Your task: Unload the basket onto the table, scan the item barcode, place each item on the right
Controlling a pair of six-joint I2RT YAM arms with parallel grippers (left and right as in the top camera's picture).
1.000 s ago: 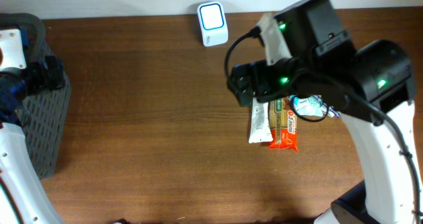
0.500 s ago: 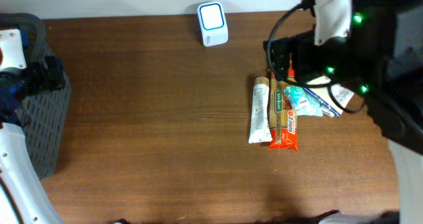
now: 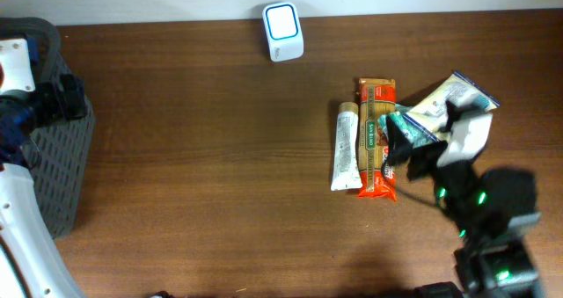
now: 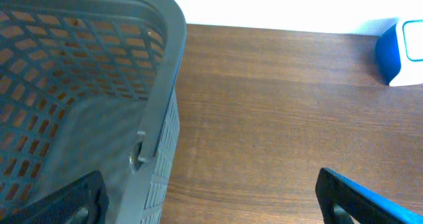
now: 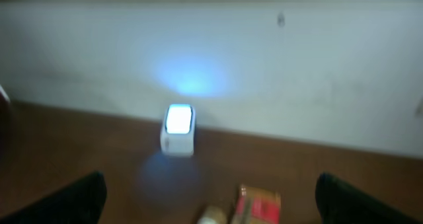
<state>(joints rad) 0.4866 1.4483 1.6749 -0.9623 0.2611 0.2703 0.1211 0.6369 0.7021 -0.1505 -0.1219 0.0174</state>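
Overhead cam: fixed, looks straight down on the table, far enough to take in most of the top. The scanner sits at the back edge, top-centre of frame. L wrist cam: high over the basket's edge, well left of the scanner, facing across the wood twd it. R wrist cam: in front of the scanner, facing it & the wall behind, mid-range, blurred. All 3 views share the scanner. Overhead & R wrist also share the packets right-front of it.

The desk was dark brown woodgrain, the basket grey lattice, the scanner white and blue.
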